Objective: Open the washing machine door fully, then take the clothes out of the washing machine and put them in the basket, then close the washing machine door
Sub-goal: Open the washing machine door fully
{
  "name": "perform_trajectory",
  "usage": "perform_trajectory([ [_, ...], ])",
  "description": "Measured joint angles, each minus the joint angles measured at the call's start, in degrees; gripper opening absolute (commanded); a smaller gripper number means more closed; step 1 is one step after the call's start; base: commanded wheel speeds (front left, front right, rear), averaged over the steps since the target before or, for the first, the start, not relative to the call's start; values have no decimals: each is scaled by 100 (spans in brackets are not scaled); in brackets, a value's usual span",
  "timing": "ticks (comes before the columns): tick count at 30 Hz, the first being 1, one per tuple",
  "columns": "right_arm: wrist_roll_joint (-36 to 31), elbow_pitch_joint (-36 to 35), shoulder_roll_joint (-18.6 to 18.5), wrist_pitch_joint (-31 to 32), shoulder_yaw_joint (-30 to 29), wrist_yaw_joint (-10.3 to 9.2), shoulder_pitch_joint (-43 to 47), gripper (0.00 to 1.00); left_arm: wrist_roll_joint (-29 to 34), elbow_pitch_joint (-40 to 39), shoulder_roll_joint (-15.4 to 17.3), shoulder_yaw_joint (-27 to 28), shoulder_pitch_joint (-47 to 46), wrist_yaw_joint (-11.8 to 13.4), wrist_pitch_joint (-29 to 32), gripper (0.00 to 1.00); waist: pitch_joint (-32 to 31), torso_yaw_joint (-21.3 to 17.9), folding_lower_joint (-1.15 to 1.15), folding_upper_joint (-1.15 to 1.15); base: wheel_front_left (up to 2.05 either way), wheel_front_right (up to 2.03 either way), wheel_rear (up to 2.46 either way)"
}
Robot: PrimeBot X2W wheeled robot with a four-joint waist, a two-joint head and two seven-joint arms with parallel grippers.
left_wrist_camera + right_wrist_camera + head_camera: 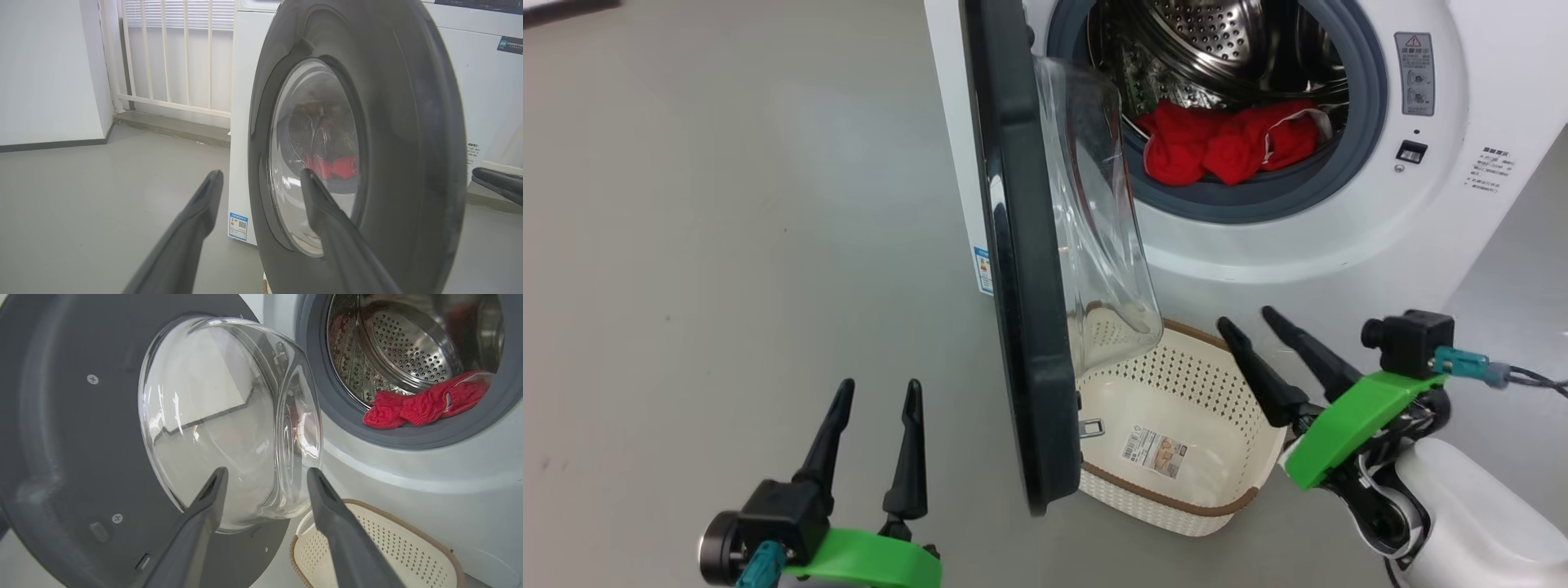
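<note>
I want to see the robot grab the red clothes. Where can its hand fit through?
The drum mouth above the clothes, inside the grey ring, is open. The basket is empty. Floor left of the door is bare. Tight: between the door's glass bowl and the basket.

Robot's arms held low and forward: the left claw (880,384) points up and away from the body. Its two long dark fingers (827,441) are spread wide with nothing between them, above a green wrist mount (866,559). The right claw (1245,316) angles up and toward the robot's left, its pair of prongs (1315,354) likewise parted and empty. It is carried on a green bracket (1347,420) beneath a small black camera (1409,341), and the pale forearm (1478,506) bends in from the lower right.
</note>
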Motion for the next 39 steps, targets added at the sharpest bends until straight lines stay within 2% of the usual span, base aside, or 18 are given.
perform_trajectory([
  [4,-1040,479,-1,-598,-70,0,-1,100,41,-36,3,29,91,-4,1,100,-44,-30,0,0,0,0,0],
  [9,-2360,645,315,-761,-722,0,67,100,49,-78,3,56,108,-5,0,100,-83,-71,0,0,0,0,0],
  [15,-3742,-131,895,-802,-2011,1,691,100,92,-148,9,104,199,-46,0,100,-67,-87,0,0,0,0,0],
  [18,-4091,-442,1204,-802,-2441,1,1100,100,99,-186,10,110,199,-45,1,100,-29,-79,0,0,0,0,0],
  [23,-4503,-801,1457,-802,-2797,2,1589,100,99,-258,10,121,198,-40,0,100,45,-92,0,0,0,0,0],
  [39,-4649,-1121,1571,-802,-2832,2,1991,100,109,-261,10,151,199,-31,0,100,3,-142,0,0,0,0,0],
])
